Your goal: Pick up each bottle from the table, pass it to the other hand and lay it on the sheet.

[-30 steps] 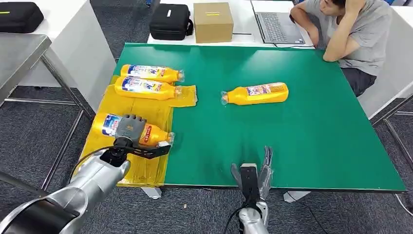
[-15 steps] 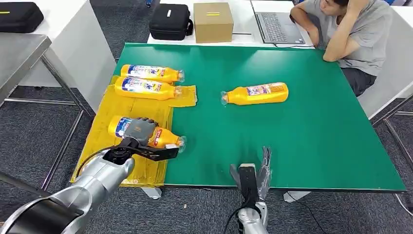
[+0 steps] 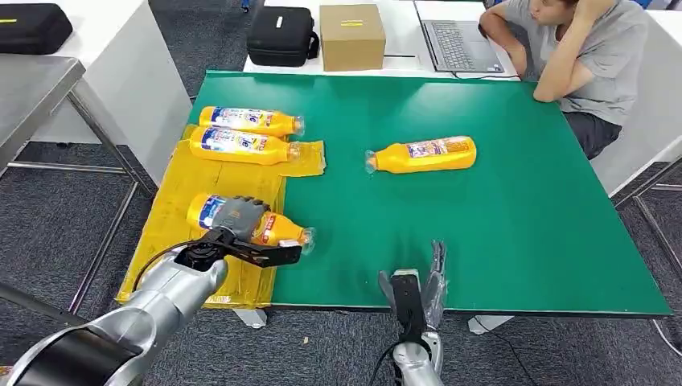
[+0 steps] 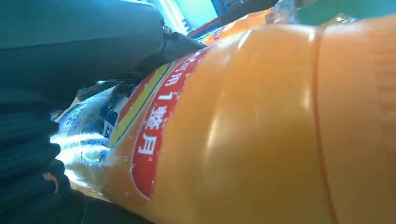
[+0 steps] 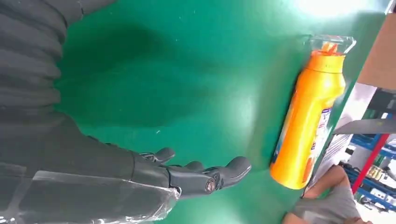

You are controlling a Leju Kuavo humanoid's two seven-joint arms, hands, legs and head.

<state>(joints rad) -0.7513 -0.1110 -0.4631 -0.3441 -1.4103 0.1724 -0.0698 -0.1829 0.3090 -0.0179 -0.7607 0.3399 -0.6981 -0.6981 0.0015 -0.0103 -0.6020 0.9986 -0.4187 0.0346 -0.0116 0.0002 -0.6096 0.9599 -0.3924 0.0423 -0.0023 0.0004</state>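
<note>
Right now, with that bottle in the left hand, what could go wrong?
The left hand grips the bottle with its cap end past the yellow sheet's edge; released here, it might roll onto the green table. The right hand hangs at the table's front edge and could catch it when lifting.

The head view looks forward and down from high above the near edge of the green table (image 3: pixel 482 233). The left wrist camera sits very close against a held bottle (image 4: pixel 261 130), while the right wrist camera looks along the table surface toward the lone bottle (image 5: pixel 308 126), which the head view also shows.
</note>
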